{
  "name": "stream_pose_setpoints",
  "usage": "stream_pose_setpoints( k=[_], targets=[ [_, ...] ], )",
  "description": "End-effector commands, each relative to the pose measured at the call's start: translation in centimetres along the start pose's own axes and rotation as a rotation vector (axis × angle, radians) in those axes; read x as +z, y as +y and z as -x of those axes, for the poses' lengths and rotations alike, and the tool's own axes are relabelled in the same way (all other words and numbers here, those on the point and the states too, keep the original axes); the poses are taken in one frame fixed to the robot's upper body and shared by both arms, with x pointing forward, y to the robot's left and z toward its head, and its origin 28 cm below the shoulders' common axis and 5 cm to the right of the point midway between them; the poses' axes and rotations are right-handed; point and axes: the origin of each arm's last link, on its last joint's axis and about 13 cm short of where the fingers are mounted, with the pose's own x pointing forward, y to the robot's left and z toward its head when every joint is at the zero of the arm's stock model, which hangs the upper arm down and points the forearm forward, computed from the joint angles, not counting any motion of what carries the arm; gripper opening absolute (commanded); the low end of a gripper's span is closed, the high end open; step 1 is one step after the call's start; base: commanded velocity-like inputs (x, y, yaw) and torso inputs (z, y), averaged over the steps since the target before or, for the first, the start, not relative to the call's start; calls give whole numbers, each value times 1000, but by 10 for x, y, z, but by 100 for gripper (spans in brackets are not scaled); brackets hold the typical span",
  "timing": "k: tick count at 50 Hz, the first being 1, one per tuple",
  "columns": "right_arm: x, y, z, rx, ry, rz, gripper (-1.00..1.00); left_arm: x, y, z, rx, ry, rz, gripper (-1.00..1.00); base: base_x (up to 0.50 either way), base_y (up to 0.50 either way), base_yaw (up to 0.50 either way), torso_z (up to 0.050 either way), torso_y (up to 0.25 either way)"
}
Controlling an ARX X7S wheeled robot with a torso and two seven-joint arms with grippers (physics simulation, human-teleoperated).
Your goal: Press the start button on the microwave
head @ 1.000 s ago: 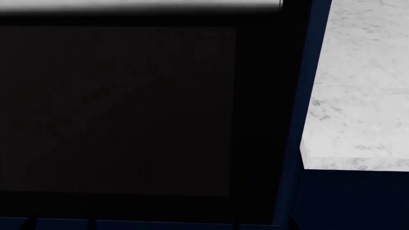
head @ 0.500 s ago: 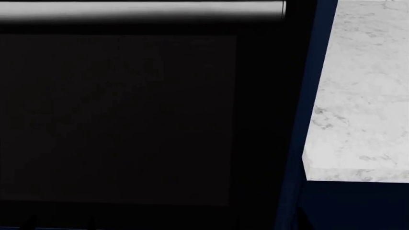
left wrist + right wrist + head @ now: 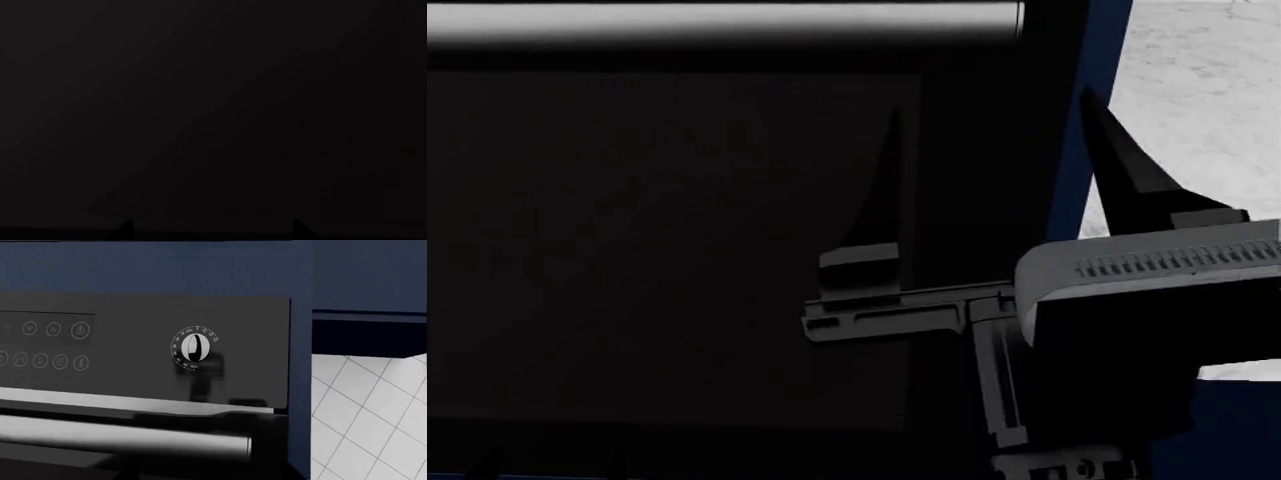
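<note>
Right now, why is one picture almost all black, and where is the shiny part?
Left wrist view: almost all black, only two faint finger tips show. Head view: the dark door swallows light; the handle gleams. Right wrist view: well lit, with a bright streak on the handle and a soft shadow under the dial.

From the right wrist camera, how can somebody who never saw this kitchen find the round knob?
Look at the black control panel above the silver handle bar. Right of the flat touch icons sits the round knob. Only it is silver, raised and ringed by white scale marks.
</note>
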Motion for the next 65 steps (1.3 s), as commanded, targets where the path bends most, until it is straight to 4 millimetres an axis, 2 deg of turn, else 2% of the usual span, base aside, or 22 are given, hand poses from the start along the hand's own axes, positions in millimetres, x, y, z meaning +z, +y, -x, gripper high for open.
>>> stream_pose_setpoints(
  k=[1,4,5,7,15,21,22,36,47,58,65],
  targets=[
    [79,-1,-30,56,-118,104,100,-2,0,0,-2,3,3,100,0,0,0,0,0],
    [104,0,-43,72,-161,145,100,-3,0,0,-2,4,2,100,0,0,0,0,0],
    [108,0,-47,32,-164,176,100,-2,0,0,-3,4,3,100,0,0,0,0,0],
    [118,0,-55,58,-165,179,100,-2,0,0,-3,6,4,100,0,0,0,0,0],
    [144,-2,-79,65,-200,229,100,-2,1,1,2,6,4,100,0,0,0,0,0],
    [155,-5,-97,82,-214,227,100,-2,2,1,5,5,6,100,0,0,0,0,0],
    [157,-6,-100,75,-214,228,-100,-2,2,1,7,4,8,100,0,0,0,0,0],
    [169,-12,-127,32,-219,204,-100,1,4,1,9,-4,3,100,0,0,0,0,0],
    [171,-18,-157,15,-209,177,-100,0,3,2,10,-1,1,100,0,0,0,0,0],
    [171,-13,-181,32,-181,189,-100,-4,4,3,17,5,8,100,0,0,0,0,0],
    [176,-10,-190,45,-195,201,-100,-6,5,4,19,8,14,100,0,0,0,0,0]
  ],
)
